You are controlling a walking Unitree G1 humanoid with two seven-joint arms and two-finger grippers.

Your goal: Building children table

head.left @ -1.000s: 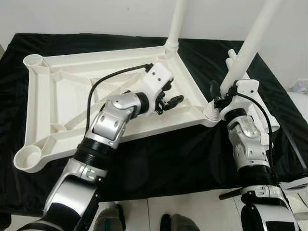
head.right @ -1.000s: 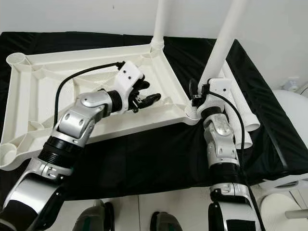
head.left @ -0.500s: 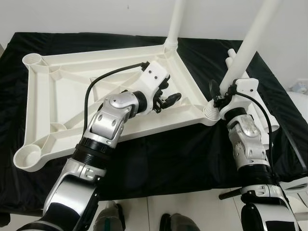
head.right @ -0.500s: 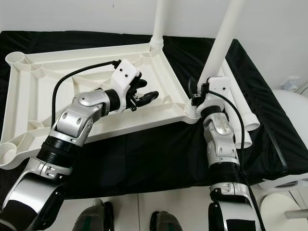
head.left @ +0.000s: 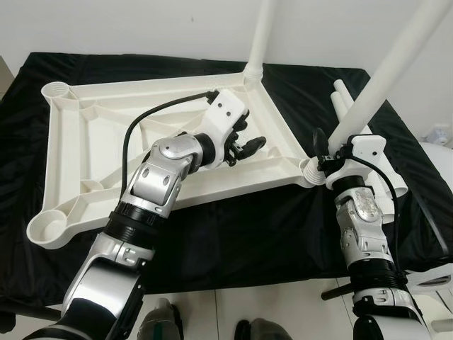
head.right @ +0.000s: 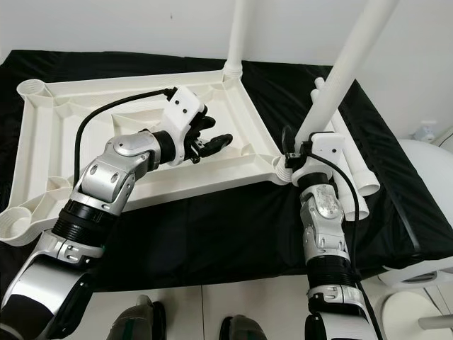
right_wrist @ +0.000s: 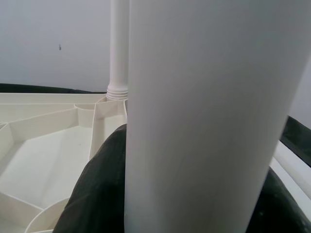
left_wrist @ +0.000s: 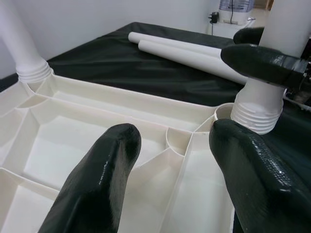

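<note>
Black cloth (head.left: 233, 234) covers the work surface; all places below are given from the tabletop.

Tabletop (head.left: 92, 152): white plastic, upside down on the cloth, ribbed underside facing up, round leg sockets at the corners. The two corners nearest the robot's left side are open sockets with nothing in them.

Far leg (head.left: 259, 35): white tube standing in the tabletop's far corner socket, close to upright, its threaded collar sitting at the socket mouth.

Near leg (head.left: 386, 71): white tube held beside the tabletop's right-hand corner socket, tilted away from the tabletop toward the robot's right. Its ribbed base (left_wrist: 256, 108) is still outside the socket.

Spare legs (head.right: 347, 159): two white tubes lying side by side on the cloth, just beyond the tabletop's right-hand corner, behind the tilted leg.

Left gripper (head.left: 244, 147): over the tabletop's inner ribs, near the right-hand edge, pointing at the right-hand corner. Fingers (left_wrist: 92, 189) spread apart with nothing between them, hovering close above the ribbed panel.

Right gripper (head.left: 327, 149): at the tabletop's right-hand corner, black fingers (right_wrist: 99, 194) pressed on either side of the near leg just above its base, pinching it.
</note>
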